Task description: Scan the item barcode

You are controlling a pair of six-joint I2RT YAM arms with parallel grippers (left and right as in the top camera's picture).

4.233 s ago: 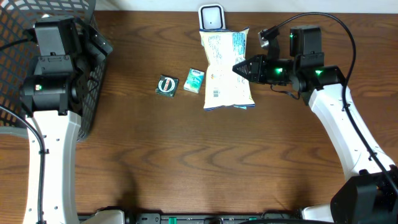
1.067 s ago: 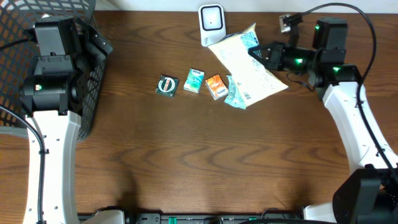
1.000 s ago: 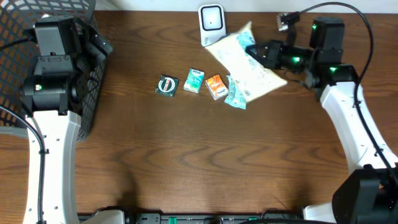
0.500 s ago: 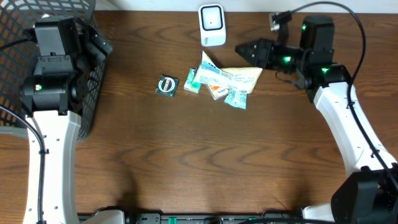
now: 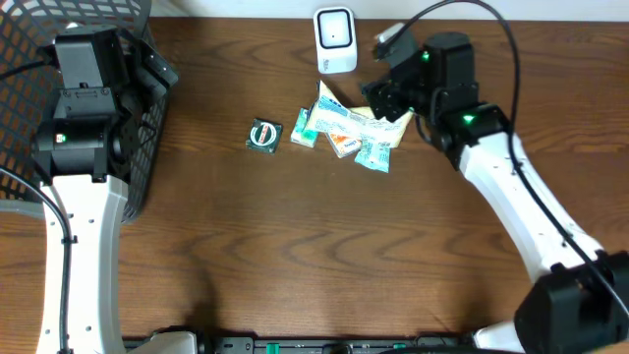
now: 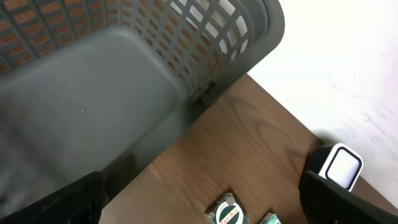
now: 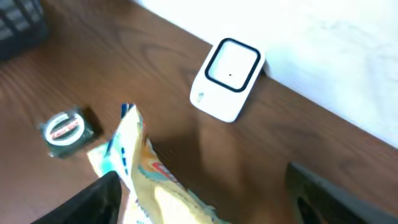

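Dark brown wood-grain table [image 5: 295,256] runs under the right claw [image 5: 378,98]. A plain white wall [image 7: 348,37] sits just beyond it at the table's far edge. Soft, even light.

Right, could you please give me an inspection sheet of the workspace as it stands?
Surface: brown wooden table, no spills seen.
Job's things: white scanner at the far edge; crumpled bag lying in front of it, over some small packets.
Clutter: dark green packet, teal packet, orange packet, second teal packet; mesh basket at the left.
Grippers: left claw open and empty, by the basket; right claw open above the bag.
Cables: black cable arching over the right arm; another along the left arm.
Surroundings: white wall behind the table.
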